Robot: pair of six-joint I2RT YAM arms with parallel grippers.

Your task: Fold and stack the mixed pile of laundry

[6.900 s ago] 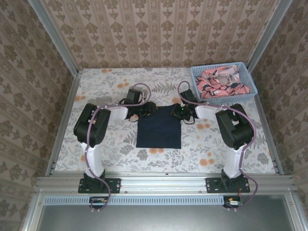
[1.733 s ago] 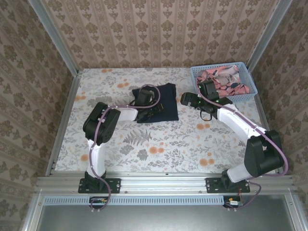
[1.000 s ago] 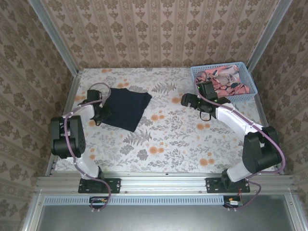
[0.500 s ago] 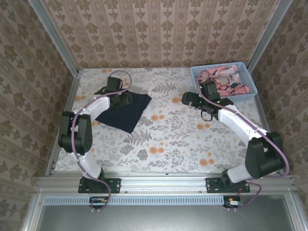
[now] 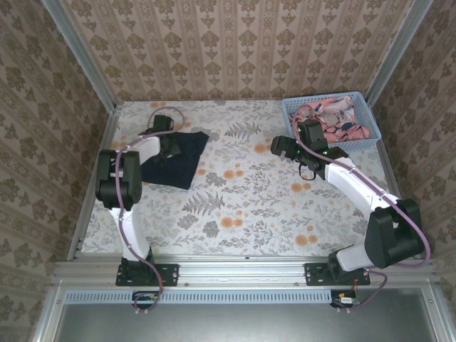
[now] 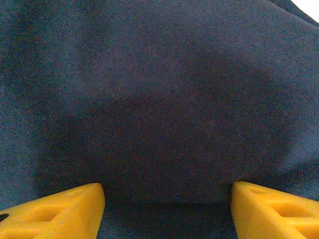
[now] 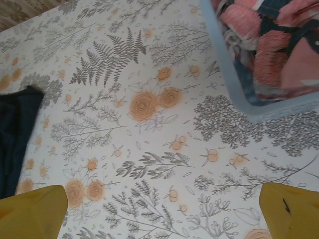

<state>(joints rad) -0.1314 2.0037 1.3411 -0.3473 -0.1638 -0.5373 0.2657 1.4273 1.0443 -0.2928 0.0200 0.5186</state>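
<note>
Relocation, seen from above: the folded navy T-shirt has been dragged from the middle of the table to its far-left corner, close to the edge. The left gripper is still sliding it left, freeing the centre for the pink garment waiting in the basket. Left wrist: jaws spread over flat cloth. Right wrist: right gripper jaws wide and empty, near the basket rim.

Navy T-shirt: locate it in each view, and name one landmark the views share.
Top external: T-shirt lies on the table's far left.
Left wrist: T-shirt seen close up, across the middle.
Right wrist: T-shirt is a dark patch at the left edge.
Shared landmark: the blue basket, upper right in the top external and right wrist views.
</note>
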